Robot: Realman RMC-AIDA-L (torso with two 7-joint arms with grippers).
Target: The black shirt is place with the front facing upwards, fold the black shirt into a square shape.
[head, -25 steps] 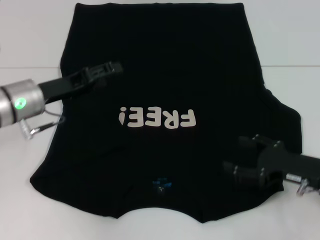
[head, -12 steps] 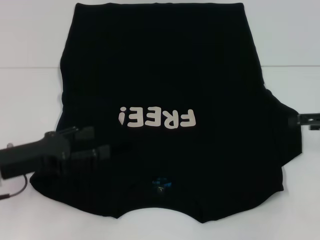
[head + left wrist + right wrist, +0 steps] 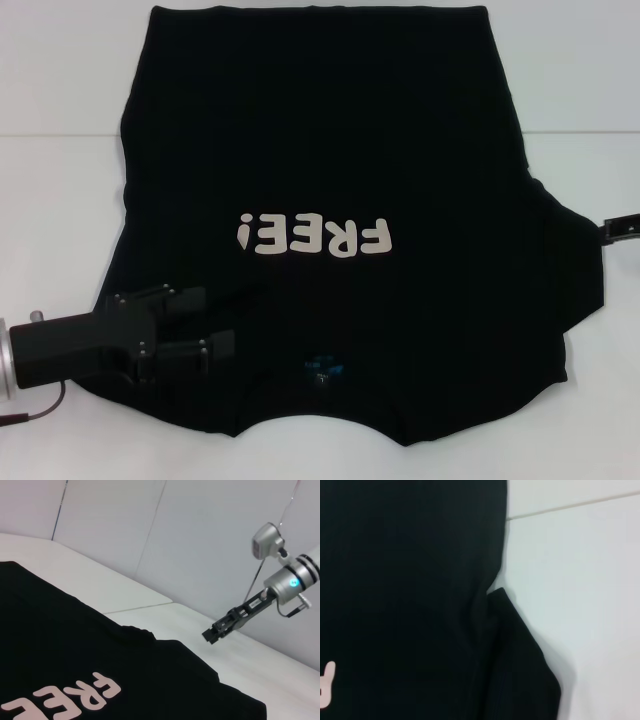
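The black shirt (image 3: 330, 130) lies flat on the white table (image 3: 60, 90), front up. Its off-white "FREE!" print (image 3: 312, 236) reads upside down and the blue neck label (image 3: 322, 368) is at the near edge. My left gripper (image 3: 205, 322) is open, low over the shirt's near-left shoulder, left of the label. Only the tip of my right gripper (image 3: 622, 228) shows at the right edge, off the cloth beside the right sleeve. It also shows in the left wrist view (image 3: 212, 632), raised above the table. The right wrist view shows the shirt's side edge and sleeve (image 3: 520, 655).
Bare white table surrounds the shirt on the left and right. A seam line crosses the table (image 3: 570, 132) behind the sleeves. A pale wall (image 3: 200, 540) stands behind the table in the left wrist view.
My left gripper has swung from the shirt's far-left side to its near-left shoulder. My right gripper has pulled back from the near-right corner to the right edge of view.
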